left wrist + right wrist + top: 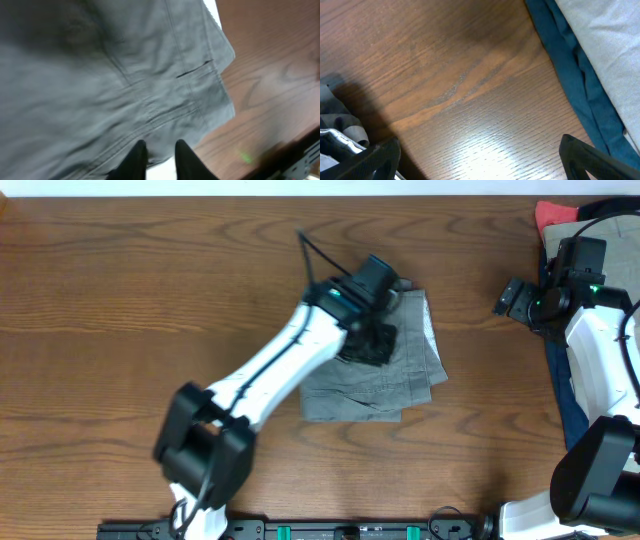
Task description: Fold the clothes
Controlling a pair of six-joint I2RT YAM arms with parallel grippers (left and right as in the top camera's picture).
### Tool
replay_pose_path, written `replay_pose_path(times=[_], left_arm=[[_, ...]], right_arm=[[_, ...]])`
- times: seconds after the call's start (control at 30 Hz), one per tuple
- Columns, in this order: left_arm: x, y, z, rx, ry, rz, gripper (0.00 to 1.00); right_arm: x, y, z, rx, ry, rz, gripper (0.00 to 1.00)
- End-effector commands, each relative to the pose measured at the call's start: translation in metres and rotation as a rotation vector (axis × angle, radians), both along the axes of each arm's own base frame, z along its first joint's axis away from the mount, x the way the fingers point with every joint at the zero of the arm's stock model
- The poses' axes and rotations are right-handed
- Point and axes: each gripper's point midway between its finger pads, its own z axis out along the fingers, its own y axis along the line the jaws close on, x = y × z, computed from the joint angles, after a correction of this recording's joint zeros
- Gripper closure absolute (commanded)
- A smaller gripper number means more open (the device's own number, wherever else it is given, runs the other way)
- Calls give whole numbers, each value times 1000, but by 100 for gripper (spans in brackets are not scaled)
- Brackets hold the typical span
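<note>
One garment: grey shorts [400,370] on table [120,280]
Left tool [160,147]: narrowly parted, over the shorts
Right tool [480,160]: spread wide, well right of shorts

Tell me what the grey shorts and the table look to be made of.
Grey shorts: woven fabric, likely cotton, with a matte finish; stitched seams and soft creases show. Table: wood or wood-look laminate, with brown grain lines and a smooth surface that has a slight sheen where light glares; which of the two cannot be told.

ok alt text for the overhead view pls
The left arm reaches across a wooden table, its tip over folded grey shorts at centre. The right arm sits at the right edge beside a pile of navy, beige and red garments.
</note>
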Motion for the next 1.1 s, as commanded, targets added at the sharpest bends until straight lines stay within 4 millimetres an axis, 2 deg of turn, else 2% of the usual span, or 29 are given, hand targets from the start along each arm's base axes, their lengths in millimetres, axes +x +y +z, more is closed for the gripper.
replay_pose_path(times=[0.0, 0.13, 0.3, 0.47, 0.6, 0.7, 0.8, 0.83, 0.9, 0.93, 1.0, 1.07], left_arm=[[-19, -21, -33, 22, 64, -32, 83], [-33, -38, -62, 45, 94, -77, 85], [-49, -43, -91, 95, 150, -77, 85], [-52, -45, -97, 103, 157, -85, 84], [-45, -42, -74, 76, 131, -72, 83], [-36, -38, -41, 29, 75, -78, 71], [-23, -24, -7, 16, -1, -41, 61], [-16, -15, 4, 22, -29, -18, 55], [-4, 6, 21, 52, -84, 34, 24], [3, 21, 29, 78, -109, 67, 12], [16, 53, 38, 139, -141, 137, 2], [28, 87, 40, 203, -142, 208, 2]], right_arm=[[4, -2, 7, -17, -16, 4, 1], [4, -2, 7, -17, -16, 4, 1], [4, -2, 7, -17, -16, 4, 1], [4, -2, 7, -17, -16, 4, 1], [4, -2, 7, -17, -16, 4, 1], [4, -2, 7, -17, -16, 4, 1], [4, -2, 7, -17, -16, 4, 1], [4, -2, 7, -17, -16, 4, 1], [4, -2, 7, -17, -16, 4, 1], [4, -2, 7, -17, -16, 4, 1], [4, -2, 7, -17, -16, 4, 1], [4, -2, 7, -17, -16, 4, 1]])
